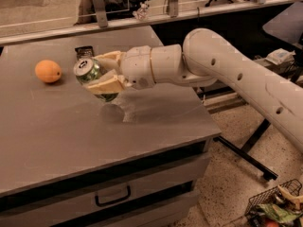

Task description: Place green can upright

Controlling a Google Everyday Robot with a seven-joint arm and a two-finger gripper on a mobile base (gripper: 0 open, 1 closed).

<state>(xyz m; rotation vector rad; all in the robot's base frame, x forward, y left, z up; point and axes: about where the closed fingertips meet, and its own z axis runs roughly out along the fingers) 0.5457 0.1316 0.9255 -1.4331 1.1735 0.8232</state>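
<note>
The green can (pixel 90 74) is held in the air above the grey table (pixel 57 131), tilted, with its silver top and pull tab facing left toward the camera. My gripper (pixel 105 73) is shut on the can's body, one tan finger (pixel 110 58) on its far side and one on its near side. The white arm reaches in from the right, roughly level with the table. The can's shadow lies on the table just under it.
An orange (pixel 48 71) sits on the table left of the can. A small flat black packet (pixel 84 52) lies behind the can near the table's back edge. A drawer handle (pixel 112 196) shows on the table's front. A wire basket (pixel 274 207) stands on the floor at the lower right.
</note>
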